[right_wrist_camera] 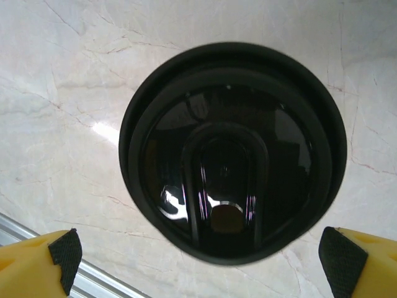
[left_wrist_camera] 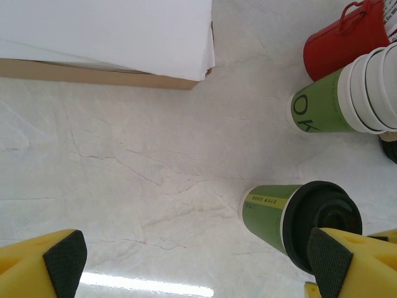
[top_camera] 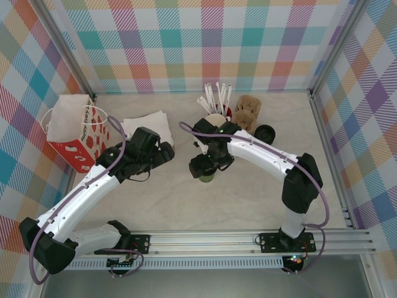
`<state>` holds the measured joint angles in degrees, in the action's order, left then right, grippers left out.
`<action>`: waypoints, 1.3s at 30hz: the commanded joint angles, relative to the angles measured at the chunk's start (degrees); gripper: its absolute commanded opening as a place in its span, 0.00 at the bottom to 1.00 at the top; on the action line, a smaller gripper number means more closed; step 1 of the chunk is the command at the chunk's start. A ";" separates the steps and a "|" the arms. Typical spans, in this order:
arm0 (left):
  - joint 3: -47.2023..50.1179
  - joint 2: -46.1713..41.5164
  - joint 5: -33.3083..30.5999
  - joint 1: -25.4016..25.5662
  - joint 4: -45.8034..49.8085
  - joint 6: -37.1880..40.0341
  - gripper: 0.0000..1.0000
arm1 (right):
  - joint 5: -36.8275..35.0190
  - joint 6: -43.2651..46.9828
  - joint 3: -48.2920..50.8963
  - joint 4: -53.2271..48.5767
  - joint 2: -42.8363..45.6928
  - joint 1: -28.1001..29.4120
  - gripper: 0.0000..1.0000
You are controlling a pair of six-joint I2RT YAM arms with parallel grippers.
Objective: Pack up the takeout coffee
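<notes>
The coffee cup (left_wrist_camera: 268,214) (green, with its black lid (right_wrist_camera: 232,152) on) stands upright on the table (left_wrist_camera: 124,174). Directly above it hangs the right gripper (right_wrist_camera: 201,261), fingers spread wide to either side. To its left the left gripper (left_wrist_camera: 195,267) is spread too. Just behind it stands a stack of cups (left_wrist_camera: 347,99).

Left gripper (left_wrist_camera: 196,264) spread wide over table (left_wrist_camera: 155,155). Lidded green cup (left_wrist_camera: 270,211) near one pad (left_wrist_camera: 329,254). Cup stack (left_wrist_camera: 338,99), red can (left_wrist_camera: 344,40), napkins (left_wrist_camera: 124,31) beyond.
</notes>
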<state>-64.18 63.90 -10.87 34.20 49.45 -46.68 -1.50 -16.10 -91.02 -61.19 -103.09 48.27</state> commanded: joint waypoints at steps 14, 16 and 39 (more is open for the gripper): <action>0.22 -1.34 -2.18 -0.62 1.26 0.18 0.95 | -3.63 2.57 -5.13 -3.92 -4.67 0.38 1.00; 0.16 -1.02 -2.09 -0.62 1.26 0.14 0.95 | -4.04 2.69 -5.22 -3.94 -4.59 0.36 1.00; 0.81 -1.39 -2.39 -0.70 1.39 -0.17 0.97 | -2.20 2.48 -3.65 -0.97 -8.89 0.35 0.96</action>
<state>-64.01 63.26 -11.68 34.20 49.47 -46.68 -4.47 -14.09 -94.85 -62.37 -111.74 48.38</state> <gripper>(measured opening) 0.966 0.970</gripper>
